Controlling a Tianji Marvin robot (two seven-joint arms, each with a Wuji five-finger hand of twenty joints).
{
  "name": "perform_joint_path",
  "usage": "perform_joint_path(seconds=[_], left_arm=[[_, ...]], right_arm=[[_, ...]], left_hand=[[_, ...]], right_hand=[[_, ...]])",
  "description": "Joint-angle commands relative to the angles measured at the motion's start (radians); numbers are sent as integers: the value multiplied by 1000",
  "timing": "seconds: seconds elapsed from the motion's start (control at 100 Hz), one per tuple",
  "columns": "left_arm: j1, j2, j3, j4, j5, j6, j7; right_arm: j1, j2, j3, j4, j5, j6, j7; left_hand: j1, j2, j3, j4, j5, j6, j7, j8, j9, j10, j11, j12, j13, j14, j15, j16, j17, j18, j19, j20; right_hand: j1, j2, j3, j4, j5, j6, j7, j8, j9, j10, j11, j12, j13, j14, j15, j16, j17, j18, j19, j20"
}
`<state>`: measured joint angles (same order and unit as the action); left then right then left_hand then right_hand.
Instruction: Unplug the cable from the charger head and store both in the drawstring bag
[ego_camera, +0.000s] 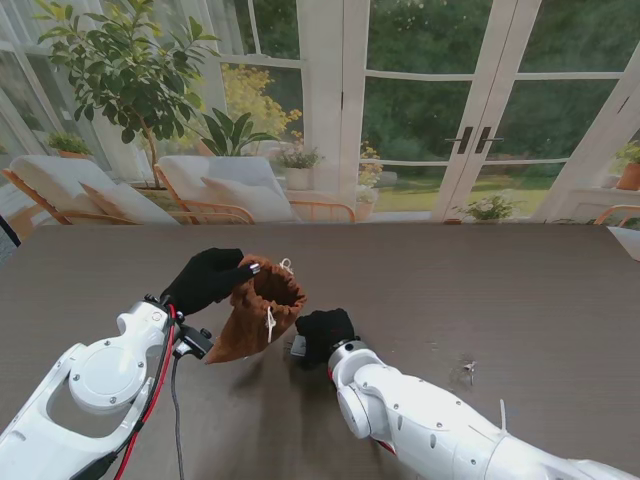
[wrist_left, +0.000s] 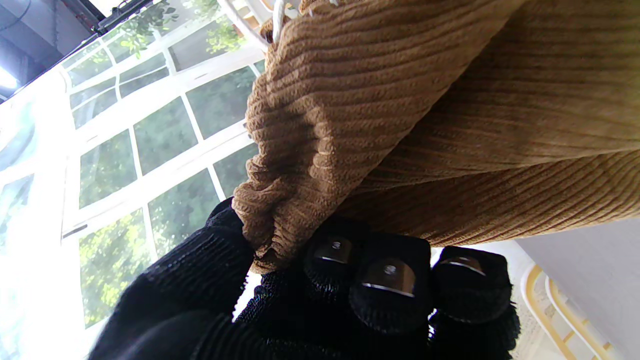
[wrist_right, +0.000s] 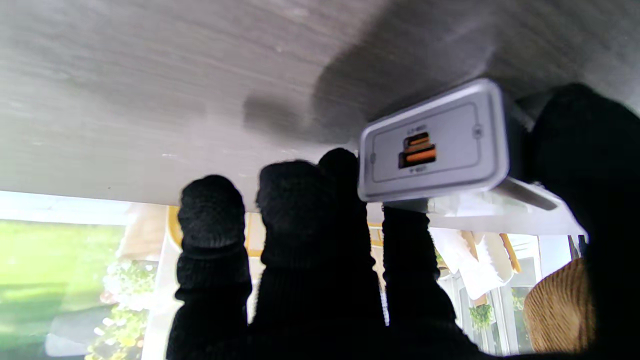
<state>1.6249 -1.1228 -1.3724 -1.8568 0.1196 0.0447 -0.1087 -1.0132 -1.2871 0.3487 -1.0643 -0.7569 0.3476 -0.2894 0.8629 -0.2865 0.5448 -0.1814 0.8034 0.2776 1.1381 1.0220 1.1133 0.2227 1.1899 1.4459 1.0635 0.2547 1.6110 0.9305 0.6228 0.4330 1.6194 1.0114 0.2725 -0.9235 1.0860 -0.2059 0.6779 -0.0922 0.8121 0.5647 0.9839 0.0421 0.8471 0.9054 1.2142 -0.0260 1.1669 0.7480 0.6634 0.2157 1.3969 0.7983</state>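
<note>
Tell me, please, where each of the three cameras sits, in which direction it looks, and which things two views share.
Stand view: above the shoulders, looking down at the table; both white arms, left robot hand holding the drawstring bag, right robot hand.
Left wrist view: along the fingers; left robot hand pinching the bag's rim.
Right wrist view: along the fingers; right robot hand holding the charger head.
Shared: the bag appears in all three views.

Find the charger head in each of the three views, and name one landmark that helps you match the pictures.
Stand view: the charger head shows as a pale sliver at the right hand, beside the bag.
Left wrist view: not in it; only the bag in the left hand.
Right wrist view: charger head, ports showing, held near the table.
Shared landmark: the brown bag.
</note>
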Motion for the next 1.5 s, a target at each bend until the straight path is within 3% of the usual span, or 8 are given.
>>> perform_joint_path(seconds=[0.0,0.1,0.18,0.3,0.5,0.75,0.93,1.49], left_arm=[[0,-2,0,-6,-5,4,-21],[-2,-2,0,-6,-7,4,-22],[-3,-2,0,-4,-8,3,-22],[-4,-2,1,-2,-11,3,-25],[-4,-2,1,-1,-14,5,-24],[-4,-3,1,-2,-20,13,-25],[-5,-3,0,-1,-21,16,-24],[-33,-2,20,26,-21,37,-35]], right_arm=[[-6,-5,-6,24,7,-11,20],[0,-7,-12,41,9,-24,17],[3,-9,-16,55,11,-32,12],[7,-15,-20,79,19,-48,2],[12,-19,-27,118,27,-100,-17],[19,2,-28,110,12,-154,-9],[-1,52,24,10,-22,-167,39],[-103,155,311,-344,-105,-107,242]], left_hand=[[38,1,44,-7,-15,59,31,30,-5,-26,7,23,-16,-28,26,10,-9,9,7,22],[39,3,43,-7,-15,58,30,30,-5,-26,7,23,-16,-28,26,10,-9,9,7,22],[40,3,42,-6,-14,58,30,30,-5,-26,7,23,-16,-26,26,10,-8,9,7,22],[41,4,40,-6,-14,58,28,30,-4,-25,6,22,-16,-25,26,9,-8,9,7,22],[41,4,38,-5,-13,58,26,30,-2,-25,4,20,-14,-25,25,8,-6,10,8,22],[42,6,36,-5,-13,58,26,30,-2,-25,3,19,-14,-25,26,8,-6,10,8,21],[43,6,35,-4,-13,58,26,31,-2,-25,3,19,-14,-25,26,8,-6,11,8,21],[44,6,34,-4,-13,60,25,32,-2,-25,4,19,-14,-25,26,7,-6,11,8,20]], right_hand=[[83,14,41,54,96,-34,13,-5,50,-35,-7,-14,44,-18,14,-4,115,-15,46,-4],[98,9,60,55,139,-29,18,-6,92,-48,-22,-24,73,-29,9,-5,139,-23,44,-10],[148,-25,67,-66,171,-45,97,-112,125,-54,-32,-25,103,-37,2,0,162,-32,45,-17],[205,-62,80,-126,213,-82,250,-233,200,-65,-38,0,107,-50,41,23,196,-34,45,-24],[234,-47,117,-129,287,-43,307,-238,293,-60,-30,9,109,-75,98,45,248,-45,43,-32],[211,155,166,-127,150,83,368,-105,226,-45,16,109,109,-76,94,32,242,-55,25,-31],[222,237,179,-124,49,106,426,-40,178,-36,46,133,108,-75,90,22,232,-64,22,-23],[236,228,175,-120,54,100,440,-48,184,-13,49,114,107,-61,103,25,240,-62,27,-14]])
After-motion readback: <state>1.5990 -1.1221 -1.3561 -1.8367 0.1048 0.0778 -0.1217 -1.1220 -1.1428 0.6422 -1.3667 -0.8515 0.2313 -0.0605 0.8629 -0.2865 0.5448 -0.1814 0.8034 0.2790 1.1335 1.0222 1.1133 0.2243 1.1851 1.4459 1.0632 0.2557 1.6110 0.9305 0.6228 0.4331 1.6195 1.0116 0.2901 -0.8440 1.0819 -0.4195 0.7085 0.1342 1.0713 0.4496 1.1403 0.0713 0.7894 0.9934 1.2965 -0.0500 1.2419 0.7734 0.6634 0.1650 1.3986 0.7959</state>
